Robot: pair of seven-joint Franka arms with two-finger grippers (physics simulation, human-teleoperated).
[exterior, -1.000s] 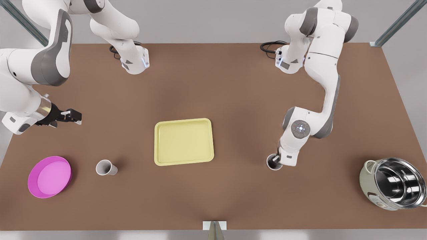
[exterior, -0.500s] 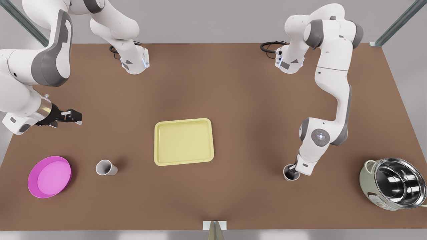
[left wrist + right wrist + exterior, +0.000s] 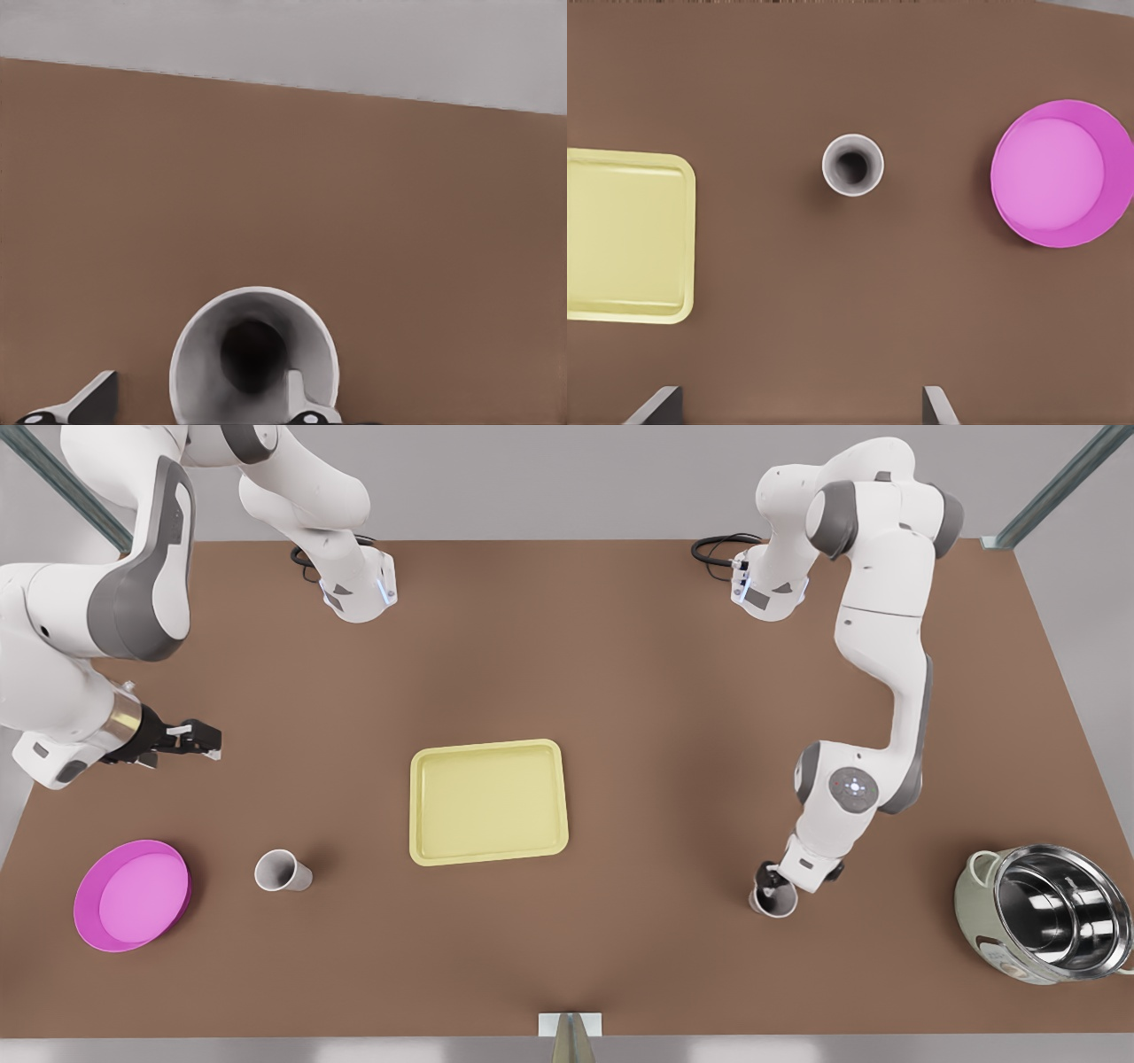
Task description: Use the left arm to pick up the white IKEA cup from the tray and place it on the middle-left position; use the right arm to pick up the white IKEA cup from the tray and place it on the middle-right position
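**Left gripper parted at its cup's rim; right gripper open and waiting well off**

The left gripper (image 3: 773, 879), on the front view's right, sits at the mouth of an upright white cup (image 3: 778, 904) on bare brown table (image 3: 656, 691). In the left wrist view one finger (image 3: 299, 400) is inside the rim and the other (image 3: 89, 403) is outside, clear of the wall, so nothing is clamped. The cup lies directly under the gripper with its long axis vertical, so withdrawing likely calls for a straight lift. The right gripper (image 3: 202, 738) hangs wide open, well apart from the other white cup (image 3: 282, 870), which stands upright between the magenta dish (image 3: 89, 921) and the tray (image 3: 487, 746). The tray, dish and steel pot (image 3: 979, 903) hold nothing.
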